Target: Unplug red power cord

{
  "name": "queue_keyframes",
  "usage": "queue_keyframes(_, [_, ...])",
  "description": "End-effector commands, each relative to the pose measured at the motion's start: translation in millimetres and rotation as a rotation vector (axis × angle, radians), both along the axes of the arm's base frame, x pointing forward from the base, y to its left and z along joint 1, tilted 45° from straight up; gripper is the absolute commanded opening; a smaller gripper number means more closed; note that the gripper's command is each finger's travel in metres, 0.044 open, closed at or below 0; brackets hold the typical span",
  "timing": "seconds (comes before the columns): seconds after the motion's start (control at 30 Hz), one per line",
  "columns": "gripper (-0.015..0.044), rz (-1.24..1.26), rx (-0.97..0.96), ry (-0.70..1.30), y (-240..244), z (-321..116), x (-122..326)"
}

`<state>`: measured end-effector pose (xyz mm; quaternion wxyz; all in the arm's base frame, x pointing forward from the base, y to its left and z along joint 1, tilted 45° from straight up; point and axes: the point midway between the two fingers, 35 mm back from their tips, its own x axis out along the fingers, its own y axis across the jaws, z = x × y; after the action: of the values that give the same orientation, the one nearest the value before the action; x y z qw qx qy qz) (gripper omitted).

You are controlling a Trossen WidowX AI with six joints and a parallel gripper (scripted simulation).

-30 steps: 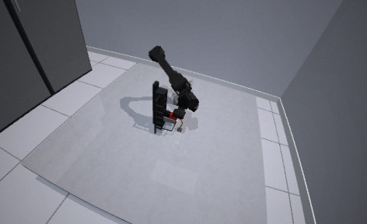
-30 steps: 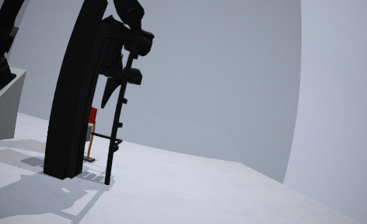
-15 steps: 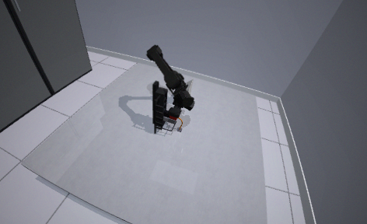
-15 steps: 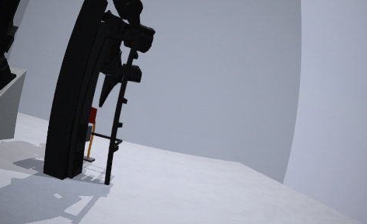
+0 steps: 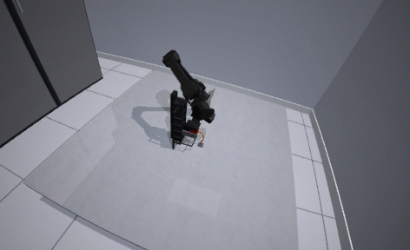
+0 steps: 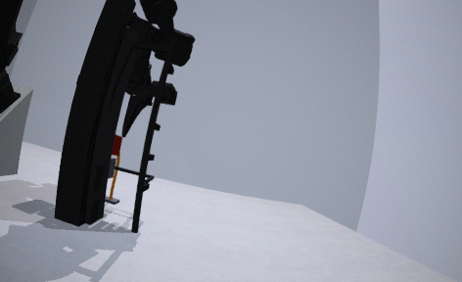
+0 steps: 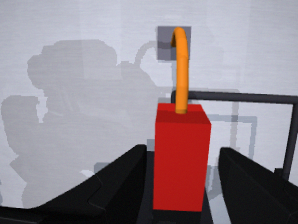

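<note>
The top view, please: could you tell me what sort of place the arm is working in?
Probably a bare indoor room: plain grey walls meet in a corner, white floor tiles border a pale mat, and a tall dark cabinet stands at the left.

Hidden and cropped parts

The rear parts of my gripper fingers run past the wrist frame's bottom edge; the red plug hides the strip's sockets.

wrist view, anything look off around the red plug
Nothing looks spilled or broken. The red plug sits between the end effector fingers with a gap on each side, ungripped, its orange cord arching to a small grey block.
</note>
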<state>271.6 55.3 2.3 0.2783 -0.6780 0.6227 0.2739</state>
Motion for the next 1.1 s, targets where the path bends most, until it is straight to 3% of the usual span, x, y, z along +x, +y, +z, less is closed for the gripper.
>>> queue_keyframes(0.0, [0.016, 0.005, -0.009, 0.005, -6, -4, -1])
queue_keyframes(0.13, [0.016, 0.005, -0.009, 0.005, -6, -5, -1])
queue_keyframes(0.27, [0.0055, -0.002, -0.001, 0.002, -4, -4, 0])
queue_keyframes(0.53, [0.0002, -0.002, -0.001, 0.002, -4, -4, 0])
queue_keyframes(1.07, [0.0, 0.001, 0.0, 0.003, 12, -18, 1])
